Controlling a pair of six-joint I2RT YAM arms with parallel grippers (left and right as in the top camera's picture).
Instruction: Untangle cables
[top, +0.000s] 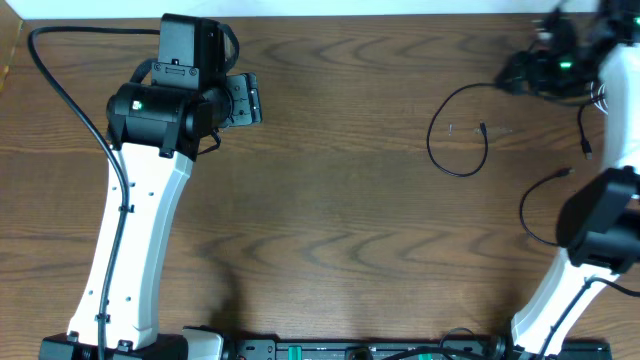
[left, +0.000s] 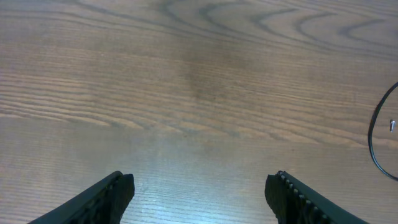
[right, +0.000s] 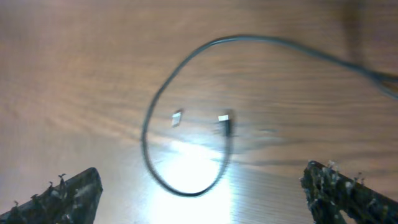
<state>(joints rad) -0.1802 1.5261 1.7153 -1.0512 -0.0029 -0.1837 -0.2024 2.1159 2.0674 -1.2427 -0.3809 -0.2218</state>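
Note:
A thin black cable (top: 445, 160) lies in an open loop on the table right of centre, its plug end (top: 483, 130) inside the loop. It also shows in the right wrist view (right: 149, 149) with its plug (right: 226, 124), and a small pale piece (right: 177, 117) lies beside the plug. Two more black cable ends (top: 566, 173) (top: 588, 150) lie by the right arm. A white cable shows partly behind the right arm. My right gripper (top: 512, 76) (right: 202, 177) is open and empty, above the loop's far end. My left gripper (top: 250, 100) (left: 200, 182) is open and empty, far left of the cables.
The brown wood table (top: 340, 230) fills the views. The loop's edge (left: 373, 140) shows at the right border of the left wrist view. The right arm's white base link (top: 560, 290) stands at the right front, close to one cable's curve (top: 525, 215).

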